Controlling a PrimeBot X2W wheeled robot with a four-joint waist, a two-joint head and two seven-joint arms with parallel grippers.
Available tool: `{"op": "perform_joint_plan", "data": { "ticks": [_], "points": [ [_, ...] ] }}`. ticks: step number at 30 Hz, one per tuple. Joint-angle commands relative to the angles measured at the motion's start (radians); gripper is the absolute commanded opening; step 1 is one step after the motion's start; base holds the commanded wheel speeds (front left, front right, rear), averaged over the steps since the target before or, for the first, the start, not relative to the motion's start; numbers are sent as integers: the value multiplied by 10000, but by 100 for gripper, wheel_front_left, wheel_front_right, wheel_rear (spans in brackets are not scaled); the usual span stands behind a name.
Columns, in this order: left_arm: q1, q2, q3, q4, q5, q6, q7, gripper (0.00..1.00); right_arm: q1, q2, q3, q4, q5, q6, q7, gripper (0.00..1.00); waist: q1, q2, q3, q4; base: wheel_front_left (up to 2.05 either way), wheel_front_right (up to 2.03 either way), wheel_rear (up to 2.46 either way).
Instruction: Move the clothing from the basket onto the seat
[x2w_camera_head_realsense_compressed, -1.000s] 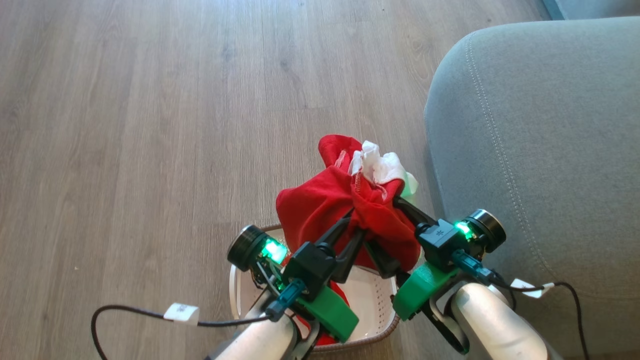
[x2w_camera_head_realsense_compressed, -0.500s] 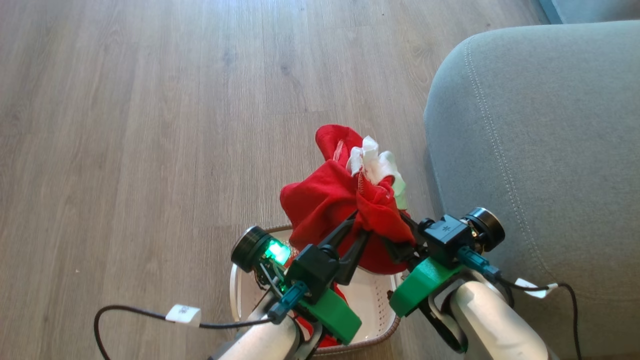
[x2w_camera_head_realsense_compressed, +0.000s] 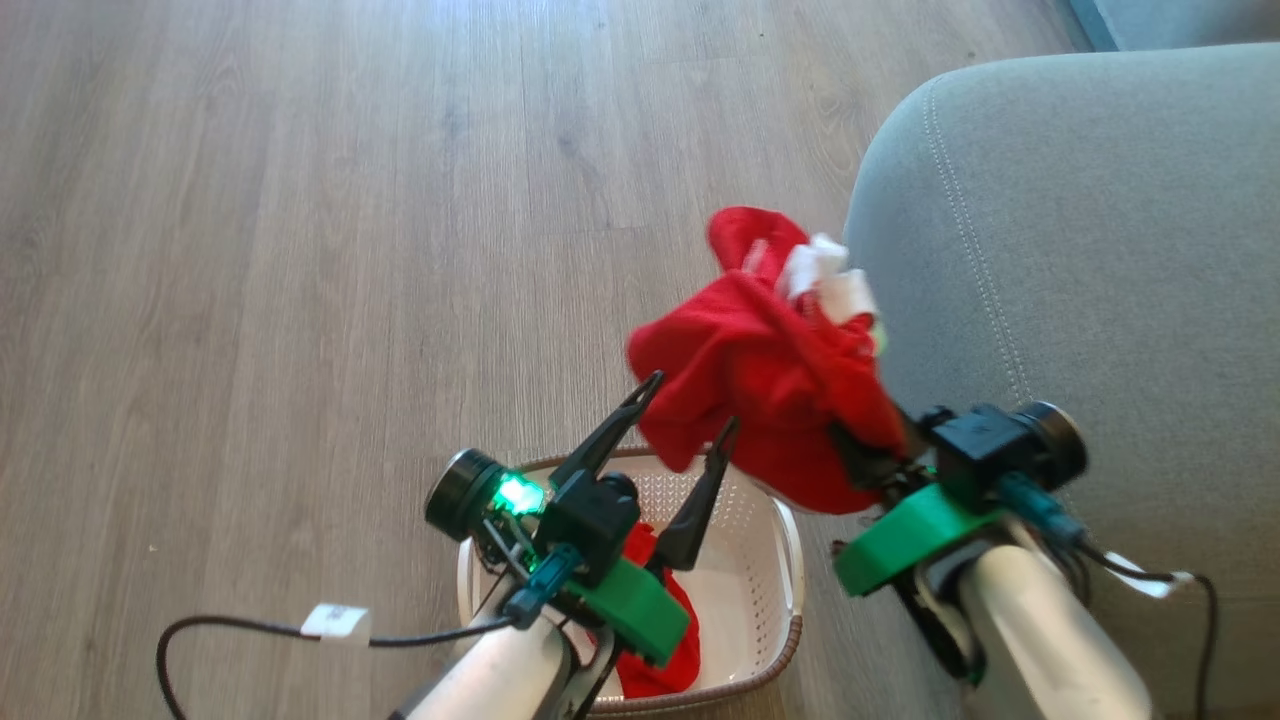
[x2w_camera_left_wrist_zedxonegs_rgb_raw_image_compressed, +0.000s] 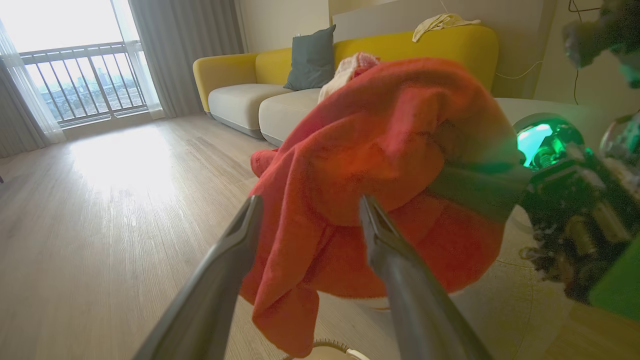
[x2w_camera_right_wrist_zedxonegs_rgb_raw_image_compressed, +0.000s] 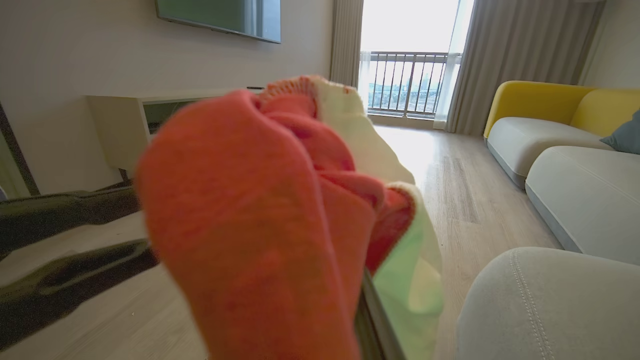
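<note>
A red garment with white parts (x2w_camera_head_realsense_compressed: 765, 365) hangs in the air over the floor, just left of the grey-green seat (x2w_camera_head_realsense_compressed: 1090, 250). My right gripper (x2w_camera_head_realsense_compressed: 858, 448) is shut on it, its fingertips buried in the fabric. My left gripper (x2w_camera_head_realsense_compressed: 694, 402) stands open beside the cloth, above the cream basket (x2w_camera_head_realsense_compressed: 790, 545), with its fingers apart and empty. In the left wrist view the garment (x2w_camera_left_wrist_zedxonegs_rgb_raw_image_compressed: 380, 150) hangs just beyond the spread fingers (x2w_camera_left_wrist_zedxonegs_rgb_raw_image_compressed: 250, 220). The right wrist view has the garment (x2w_camera_right_wrist_zedxonegs_rgb_raw_image_compressed: 250, 225) bunched close in front, with the seat (x2w_camera_right_wrist_zedxonegs_rgb_raw_image_compressed: 545, 305) at the lower right. More red clothing (x2w_camera_head_realsense_compressed: 660, 625) lies in the basket.
Wooden floor (x2w_camera_head_realsense_compressed: 300, 250) stretches to the left and ahead. A yellow and white sofa (x2w_camera_left_wrist_zedxonegs_rgb_raw_image_compressed: 260, 100) with a grey cushion stands across the room. A low pale cabinet (x2w_camera_right_wrist_zedxonegs_rgb_raw_image_compressed: 130, 125) lines the wall under a screen. Cables trail from both wrists.
My left gripper opened and let go of the red garment. My right gripper shut on it and carried it up and right, toward the seat.
</note>
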Motion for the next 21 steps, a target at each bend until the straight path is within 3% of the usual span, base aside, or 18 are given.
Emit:
{"op": "perform_joint_plan", "data": {
  "ticks": [1, 21],
  "points": [
    [-45, 0, 476, -186, 172, -77, -42, 100, -43, 140, -210, -487, -102, -2, -67, 0, 0, 0, -3, -13, 0, 0, 0],
    [1047, 0, 1408, 518, 732, -558, -42, 100, 1494, 223, -2708, -647, -476, -2, -67, 0, 0, 0, -23, -137, 0, 0, 0]
  ]
}}
